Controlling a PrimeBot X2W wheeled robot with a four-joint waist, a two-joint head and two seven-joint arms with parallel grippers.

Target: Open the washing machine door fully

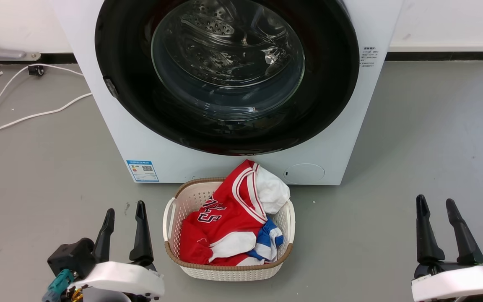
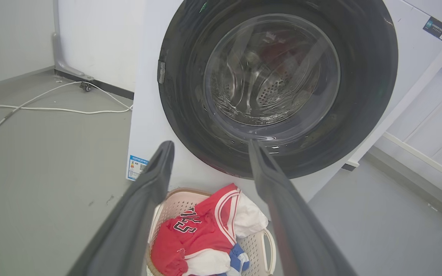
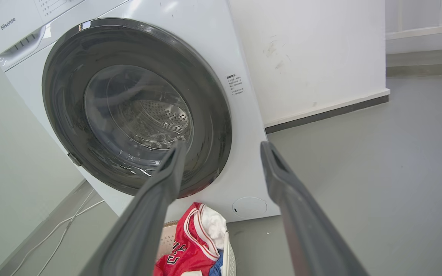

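Note:
The white washing machine (image 1: 350, 126) stands in front of me on the grey floor. Its door (image 1: 132, 96) is a glossy black disc with a clear glass bowl at the centre, and it lies flat against the machine's front, shut. A small latch tab shows on the door's left edge. The left wrist view shows the same door (image 2: 363, 88), and so does the right wrist view, door (image 3: 67, 69). My left gripper (image 1: 125, 208) is low at the left, open and empty, well short of the machine. My right gripper (image 1: 436, 202) is low at the right, open and empty too.
A white laundry basket (image 1: 174, 209) holding a red jersey (image 1: 224, 214) and white and blue clothes sits on the floor right before the machine, between my grippers. White cables (image 1: 32, 115) trail over the floor at the left. A white wall runs behind the machine.

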